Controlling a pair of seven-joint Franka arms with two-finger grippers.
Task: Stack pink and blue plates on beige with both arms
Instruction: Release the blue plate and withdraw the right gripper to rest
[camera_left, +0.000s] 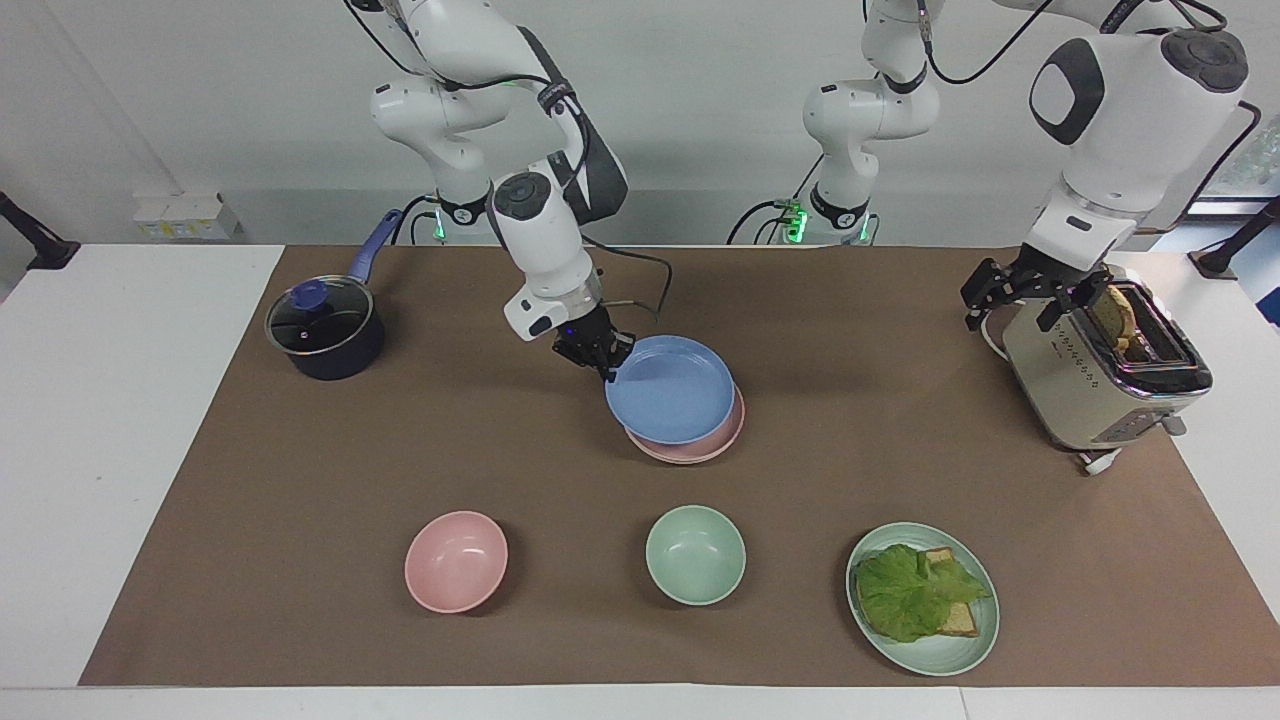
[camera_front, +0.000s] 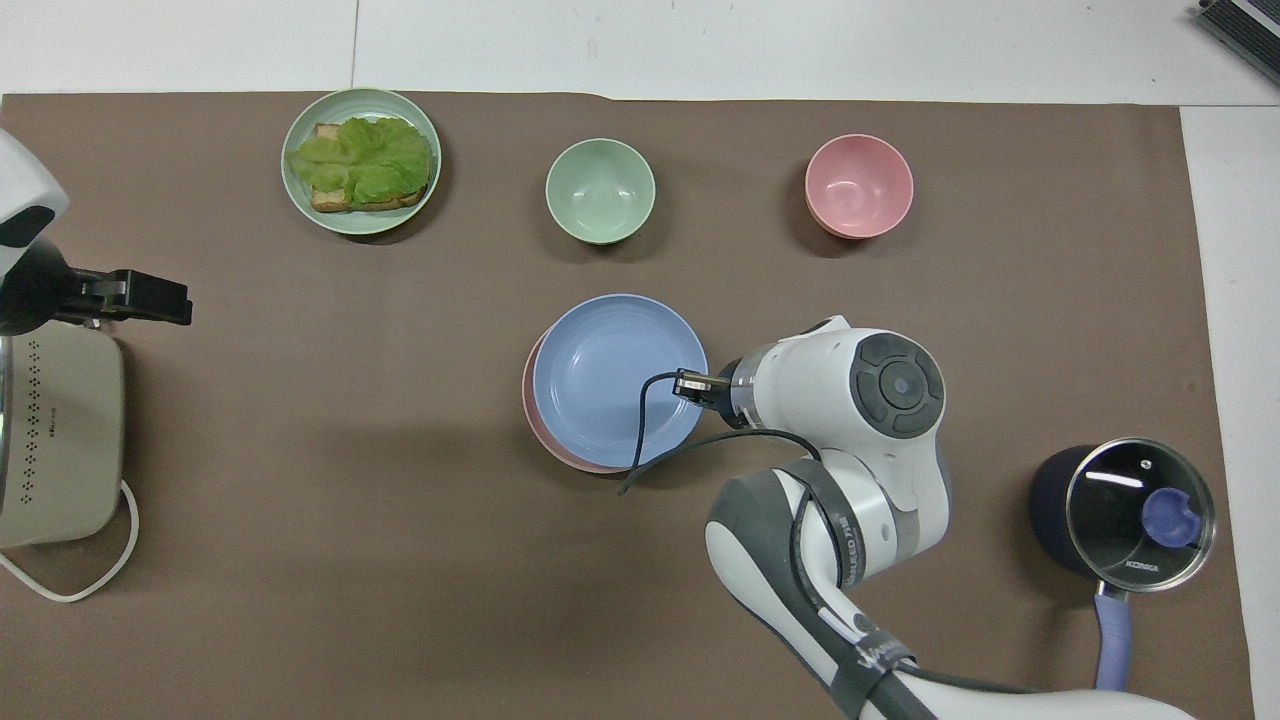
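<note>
Blue plate (camera_left: 669, 388): round, shallow, matte; held at its rim by the right hand (camera_left: 603, 360), clamped on the edge nearest the robots. It hangs slightly tilted over the pink plate (camera_left: 700, 443), nearly centred, not yet seated. Pink plate: mid-tabletop, resting on what looks like a beige plate; only a thin pale edge shows beneath, so this is uncertain. Handling, judged: light, stiff, smooth; a rim pinch lets it droop or swing, so lower gently and release once flat. Left hand (camera_left: 1030, 292): fingers spread wide, empty, waiting over the toaster (camera_left: 1105, 385). Also present: pot (camera_left: 325, 328), pink bowl (camera_left: 456, 560), green bowl (camera_left: 695, 554), lettuce plate (camera_left: 922, 598).
</note>
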